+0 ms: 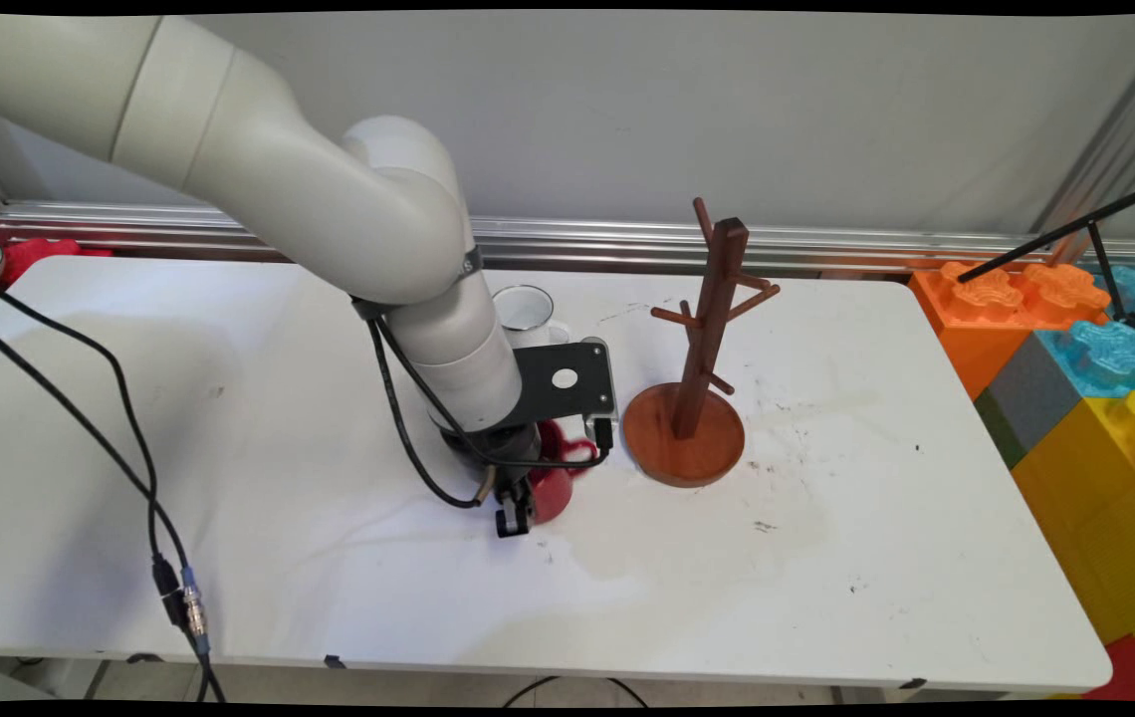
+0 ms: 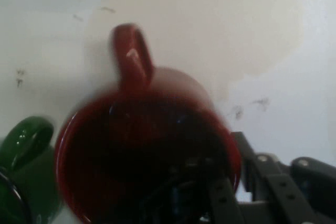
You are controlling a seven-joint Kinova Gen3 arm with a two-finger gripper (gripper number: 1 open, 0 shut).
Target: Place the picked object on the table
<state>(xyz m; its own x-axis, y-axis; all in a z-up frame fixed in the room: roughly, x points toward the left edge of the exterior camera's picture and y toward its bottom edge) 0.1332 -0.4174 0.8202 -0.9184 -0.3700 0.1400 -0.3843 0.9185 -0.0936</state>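
A red mug (image 1: pixel 554 492) stands on the white table (image 1: pixel 826 568), just left of a wooden mug tree (image 1: pixel 687 418). My gripper (image 1: pixel 520 514) is low over the mug and shut on its rim. In the hand view the red mug (image 2: pixel 136 145) fills the middle, its handle pointing to the top of the picture. One finger of the gripper (image 2: pixel 239 195) is inside the mug and the other outside its right wall. A green mug (image 2: pixel 23 153) sits close beside the red one at the lower left; the arm hides it in the main view.
A white enamel mug (image 1: pixel 525 307) stands behind the arm, near the table's back edge. Large coloured toy blocks (image 1: pixel 1075 368) are stacked off the table's right end. Black cables (image 1: pixel 129 448) hang across the left half of the table.
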